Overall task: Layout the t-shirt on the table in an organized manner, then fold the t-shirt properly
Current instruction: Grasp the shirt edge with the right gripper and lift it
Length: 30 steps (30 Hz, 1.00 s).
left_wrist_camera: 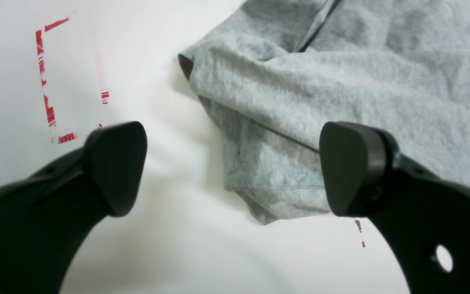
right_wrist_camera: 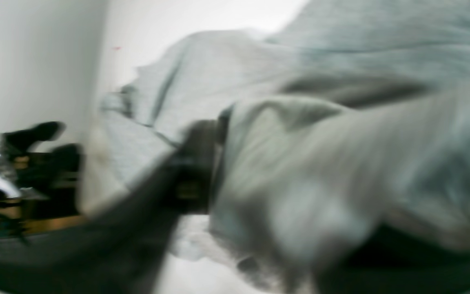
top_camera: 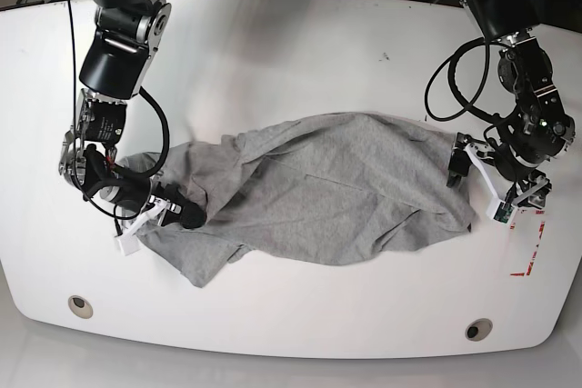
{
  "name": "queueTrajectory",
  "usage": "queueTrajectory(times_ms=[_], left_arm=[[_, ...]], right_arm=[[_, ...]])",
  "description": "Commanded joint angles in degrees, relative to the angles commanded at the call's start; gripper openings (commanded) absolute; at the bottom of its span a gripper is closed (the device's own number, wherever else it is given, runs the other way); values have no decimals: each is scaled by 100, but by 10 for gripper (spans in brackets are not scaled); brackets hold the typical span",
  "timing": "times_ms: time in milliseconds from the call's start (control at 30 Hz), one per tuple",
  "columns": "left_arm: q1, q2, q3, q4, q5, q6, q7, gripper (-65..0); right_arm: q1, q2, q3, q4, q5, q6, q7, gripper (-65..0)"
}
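On the table [top_camera: 291,52], crumpled t-shirt [top_camera: 336,193], no readable writing, left tool [left_wrist_camera: 235,171] open and empty, right tool [top_camera: 177,213] clamping the cloth

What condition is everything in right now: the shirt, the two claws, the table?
t-shirt: crumpled, spread across the table, not folded.
left gripper: open, empty, at the shirt's edge.
right gripper: shut on the t-shirt, fabric bunched over it; its own view is blurred.
table: white, shirt lying on it, red dashed mark uncovered beside the shirt.
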Motion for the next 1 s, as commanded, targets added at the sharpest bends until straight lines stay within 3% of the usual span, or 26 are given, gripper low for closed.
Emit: queueTrajectory(times_ms=[133, 200, 567, 1000], left_arm=[[-9, 0, 0, 0, 0, 0, 0, 0], [-9, 9, 0, 0, 0, 0, 0, 0], [9, 9, 316, 0, 9, 0, 0, 0], [26, 9, 360, -167, 9, 0, 0, 0]], right_arm=[[-123, 88, 9, 273, 9, 0, -62, -66], [-220, 185, 9, 457, 9, 0, -149, -39], [-791, 633, -53, 1178, -35, 9, -273, -39], [-905, 888, -1908, 1187, -941, 44, 879, -39]])
